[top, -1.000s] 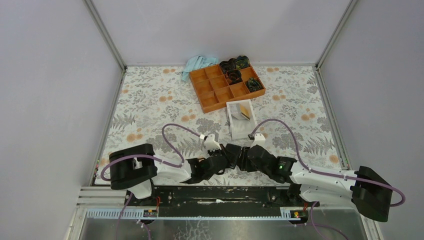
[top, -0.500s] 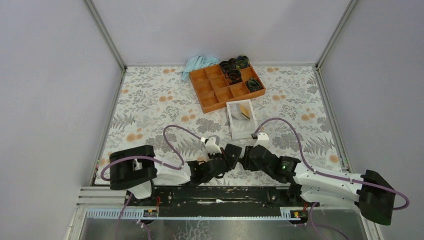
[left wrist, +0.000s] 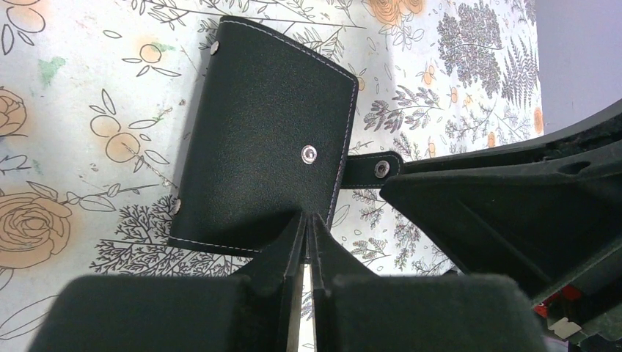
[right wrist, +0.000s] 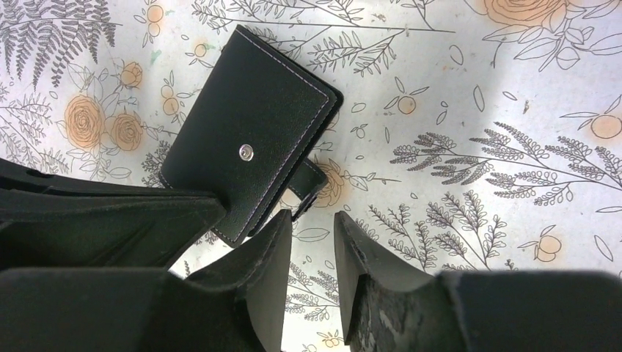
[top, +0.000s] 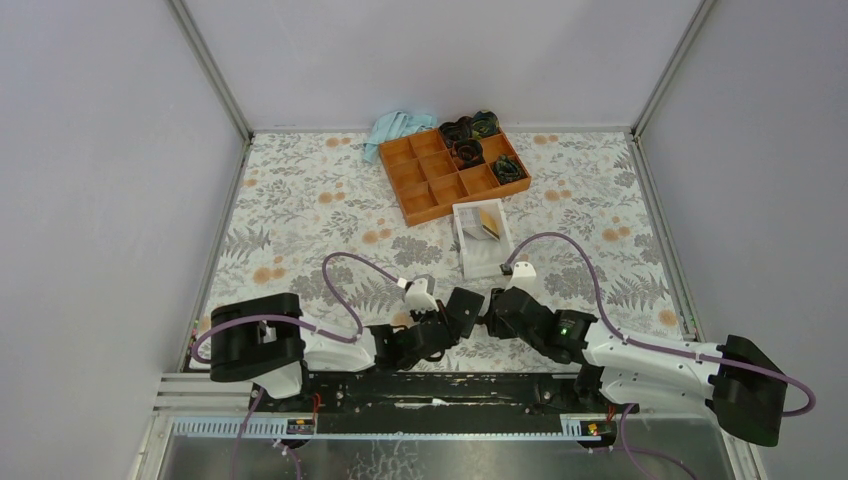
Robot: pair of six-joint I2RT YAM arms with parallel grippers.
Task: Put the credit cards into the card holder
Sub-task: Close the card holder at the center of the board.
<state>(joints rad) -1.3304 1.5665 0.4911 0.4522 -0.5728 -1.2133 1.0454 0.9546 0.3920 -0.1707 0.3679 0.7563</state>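
one folded card holder (left wrist: 264,139) lies on the floral table (left wrist: 73,66).

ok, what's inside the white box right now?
Yellow-orange credit cards lie at the far end of the white box; its near part looks bare. The top view is too small to count them, and anything beneath them is covered.

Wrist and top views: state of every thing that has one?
card holder, folded shut, lying flat
snap tab, undone
left pincer, shut, at the holder's edge
right pincer, open, empty
credit cards, inside white box
orange tray, far-right cells hold dark items
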